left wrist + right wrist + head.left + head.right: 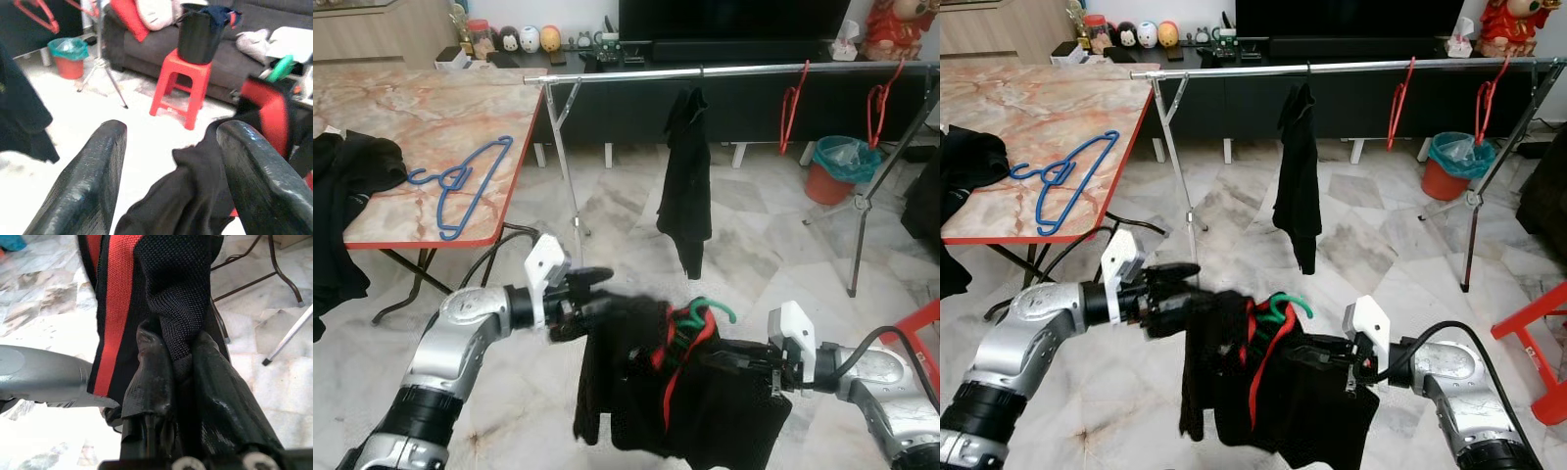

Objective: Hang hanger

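The right gripper (171, 367) pinches the black garment (705, 401) on a green hanger (710, 311), left fingers (83, 186) wide beside it, with the rail (724, 72) far ahead.

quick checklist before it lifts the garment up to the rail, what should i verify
1. Right claw shut on the black garment: ok, fabric is pinched between its fingers.
2. Left claw gripping the garment: not ok, its fingers stand open around the cloth in the left wrist view.
3. Green hanger seated in the garment: cannot tell, its hook pokes out but the rest is buried in fabric.
4. Free spot on the rail: ok, bare bar between the hung black garment and the red hangers.
5. Garment clear of the floor: ok, it hangs between the arms.
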Controlling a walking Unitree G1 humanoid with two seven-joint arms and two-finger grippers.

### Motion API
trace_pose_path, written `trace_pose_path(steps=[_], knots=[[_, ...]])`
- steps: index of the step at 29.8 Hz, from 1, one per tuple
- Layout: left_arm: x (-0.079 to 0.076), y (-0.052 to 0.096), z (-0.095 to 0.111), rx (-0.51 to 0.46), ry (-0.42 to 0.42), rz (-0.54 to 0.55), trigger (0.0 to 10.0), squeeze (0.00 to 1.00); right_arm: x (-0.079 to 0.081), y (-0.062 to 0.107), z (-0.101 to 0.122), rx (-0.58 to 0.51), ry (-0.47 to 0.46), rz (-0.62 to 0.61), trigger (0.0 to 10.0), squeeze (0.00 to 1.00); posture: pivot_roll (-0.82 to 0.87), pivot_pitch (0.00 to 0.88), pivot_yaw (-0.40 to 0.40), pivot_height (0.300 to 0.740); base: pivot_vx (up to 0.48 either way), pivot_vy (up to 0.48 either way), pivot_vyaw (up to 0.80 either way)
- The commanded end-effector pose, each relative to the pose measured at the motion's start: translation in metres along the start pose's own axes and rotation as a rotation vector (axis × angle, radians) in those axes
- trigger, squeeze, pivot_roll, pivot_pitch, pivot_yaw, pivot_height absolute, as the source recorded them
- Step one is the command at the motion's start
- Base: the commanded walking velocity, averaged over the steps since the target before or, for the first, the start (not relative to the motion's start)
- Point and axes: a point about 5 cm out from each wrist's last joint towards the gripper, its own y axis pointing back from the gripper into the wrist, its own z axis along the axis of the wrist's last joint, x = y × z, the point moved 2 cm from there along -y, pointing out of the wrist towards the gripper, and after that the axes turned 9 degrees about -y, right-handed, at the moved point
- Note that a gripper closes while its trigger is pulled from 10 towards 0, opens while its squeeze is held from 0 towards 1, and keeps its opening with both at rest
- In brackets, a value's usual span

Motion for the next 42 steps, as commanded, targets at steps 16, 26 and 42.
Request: trace_pose_path(steps=[16,26,42], knots=[[-0.023,0.002,-0.005,0.08,-0.004,-0.209,10.0,1.0,0.002,-0.003,0.012,0.002,0.058,0.035,10.0,0.0,0.03,0.018,0.019,0.74,0.0,0.0,0.0],[-0.033,-0.021,-0.015,0.108,-0.034,-0.216,10.0,0.0,0.016,-0.013,0.023,-0.004,0.104,0.119,10.0,0.0,0.03,0.018,0.02,0.74,0.0,0.0,0.0],[-0.05,-0.026,-0.014,0.108,-0.036,-0.331,10.0,0.0,0.021,-0.025,0.03,-0.002,0.135,0.144,10.0,0.0,0.03,0.014,0.021,0.74,0.0,0.0,0.0]])
